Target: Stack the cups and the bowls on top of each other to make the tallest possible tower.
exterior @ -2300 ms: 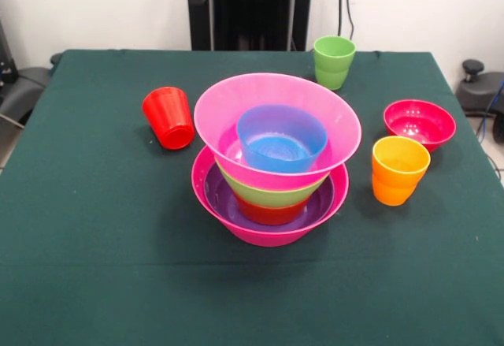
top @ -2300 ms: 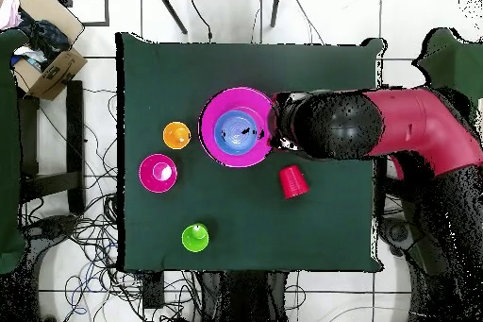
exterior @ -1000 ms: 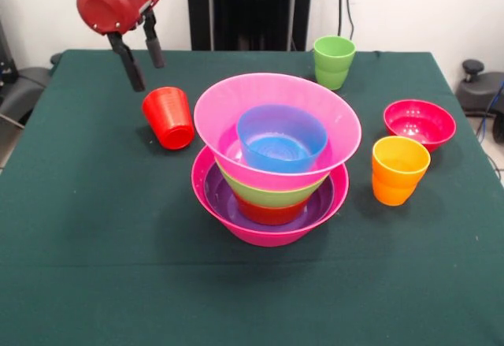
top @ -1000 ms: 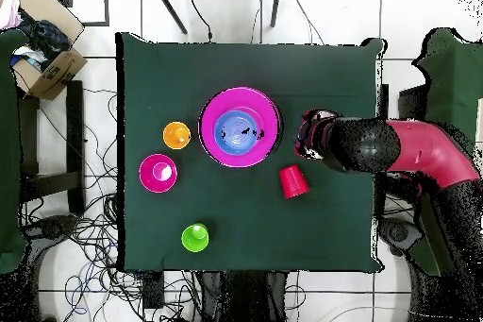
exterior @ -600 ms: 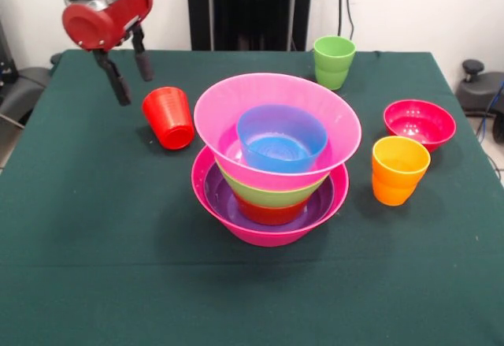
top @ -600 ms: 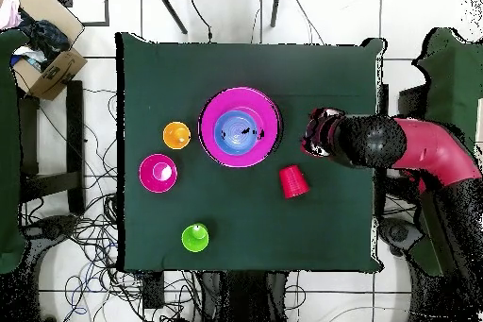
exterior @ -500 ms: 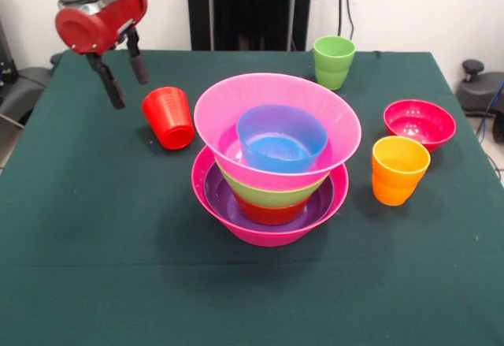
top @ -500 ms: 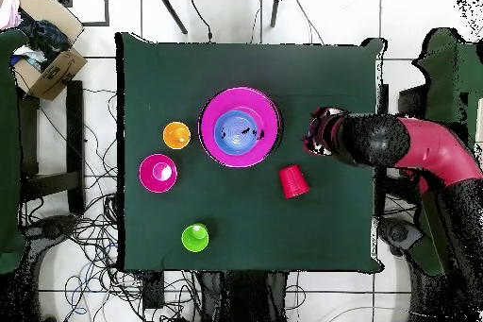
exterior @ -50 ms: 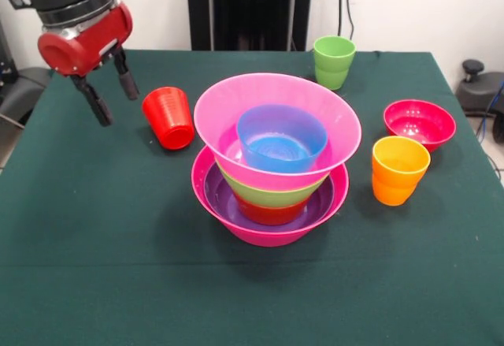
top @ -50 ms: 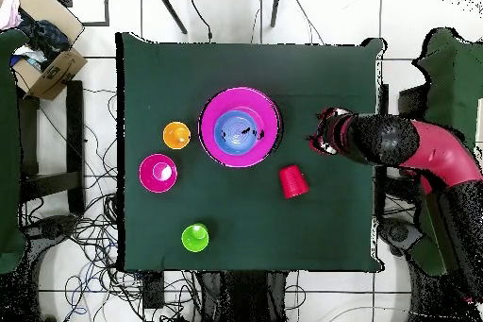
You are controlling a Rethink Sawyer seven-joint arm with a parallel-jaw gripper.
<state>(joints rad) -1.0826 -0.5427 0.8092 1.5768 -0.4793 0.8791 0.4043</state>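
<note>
We see the gripper (exterior @ -50 ms: 110, 94) hanging above the surface (exterior @ -50 ms: 94, 267) at the far left in the front view, its jaws spread apart and empty, touching nothing. Its two dark fingers (exterior @ -50 ms: 126, 80) point down and slightly forward. The red cup (exterior @ -50 ms: 168, 117) lies on its side just to the right of it, clear of the fingers.

We note the tower (exterior @ -50 ms: 274, 161) at the middle of the surface: a large hot-pink bowl (exterior @ -50 ms: 268, 232) as base, a purple bowl (exterior @ -50 ms: 224, 200) nested inside, an orange-red one (exterior @ -50 ms: 272, 213) and a lime green one (exterior @ -50 ms: 272, 195) above that, then the second large pink bowl (exterior @ -50 ms: 276, 106), with the blue bowl (exterior @ -50 ms: 281, 137) sitting in it on top.

Loose pieces, front view: the lime green cup (exterior @ -50 ms: 334, 61) upright at the far side, right of centre; the crimson bowl (exterior @ -50 ms: 419, 124) at the right; the orange cup (exterior @ -50 ms: 399, 169) just nearer than it, the two apart.

In the overhead view the gripper (top @ -50 ms: 325, 133) sits well apart from the tower (top @ -50 ms: 241, 127), with the red cup (top @ -50 ms: 293, 181) between and lower.
</note>
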